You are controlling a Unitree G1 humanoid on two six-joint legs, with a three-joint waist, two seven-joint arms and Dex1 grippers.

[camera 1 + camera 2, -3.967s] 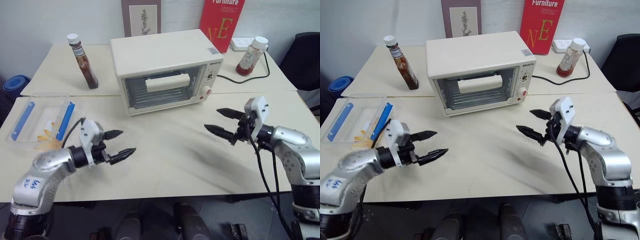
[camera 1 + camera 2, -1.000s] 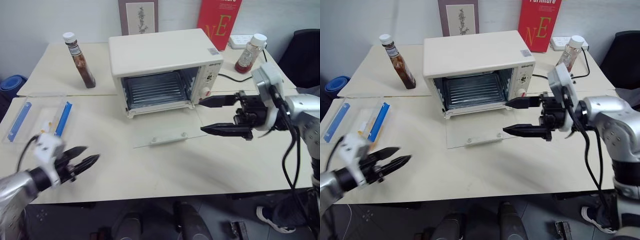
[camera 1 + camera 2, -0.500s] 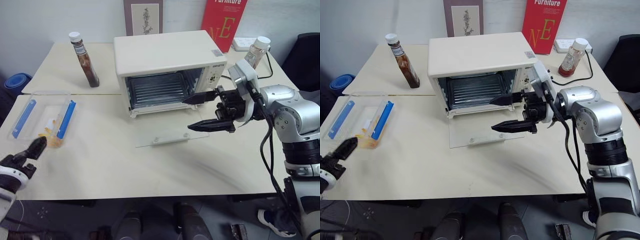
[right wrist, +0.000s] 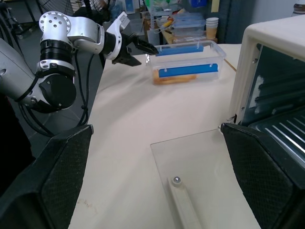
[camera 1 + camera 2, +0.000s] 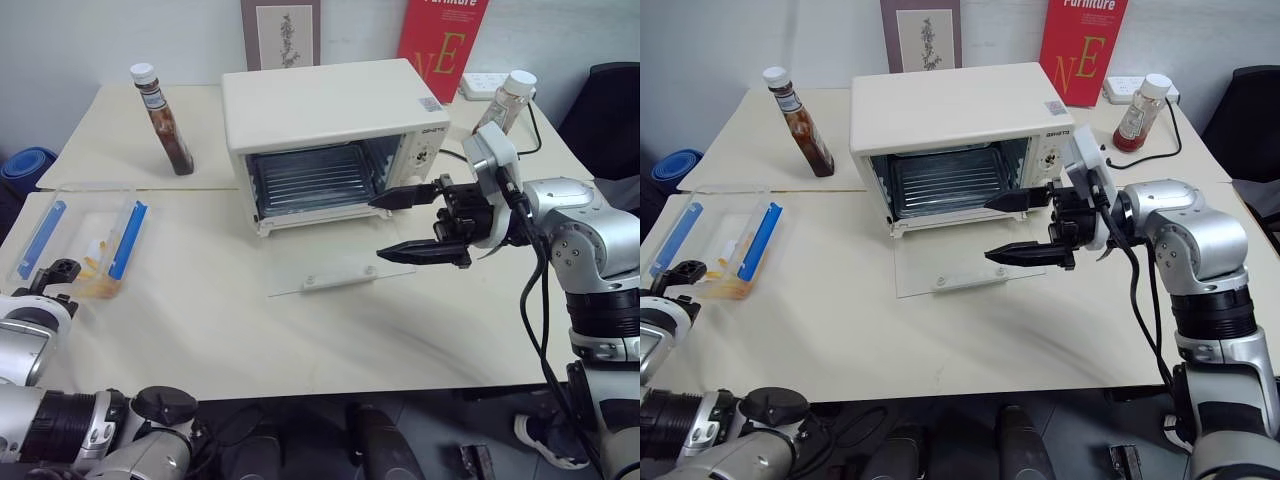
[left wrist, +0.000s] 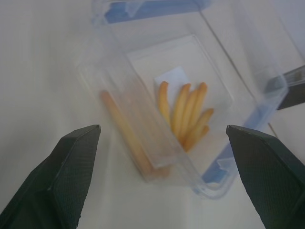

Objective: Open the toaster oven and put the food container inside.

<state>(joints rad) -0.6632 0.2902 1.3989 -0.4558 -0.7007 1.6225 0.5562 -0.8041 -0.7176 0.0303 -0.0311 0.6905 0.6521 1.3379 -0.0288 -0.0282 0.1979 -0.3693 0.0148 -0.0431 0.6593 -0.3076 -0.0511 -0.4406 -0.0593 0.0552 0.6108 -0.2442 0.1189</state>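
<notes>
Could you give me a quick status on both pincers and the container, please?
Left pincer open, facing food container, not gripping. Right pincer open, empty, beside toaster oven. Oven door down flat. Path clear.

I log the toaster oven (image 5: 335, 105) as cream-white, its cavity dark grey with silvery rack wires; the lowered glass door (image 5: 325, 268) is clear with a white bar. The food container (image 5: 85, 235) is clear plastic with blue side clips, holding yellow-orange strips. The surface (image 5: 300, 330) reads pale beige. Both the left pincer (image 4: 136, 47) and the right pincer (image 5: 405, 222) have black fingers on silver-grey arms. One bottle (image 5: 160, 120) holds brown sauce under a white cap; another bottle (image 5: 505, 100) is reddish, also white-capped. A red book (image 5: 445, 40) bears white and gold lettering.
</notes>
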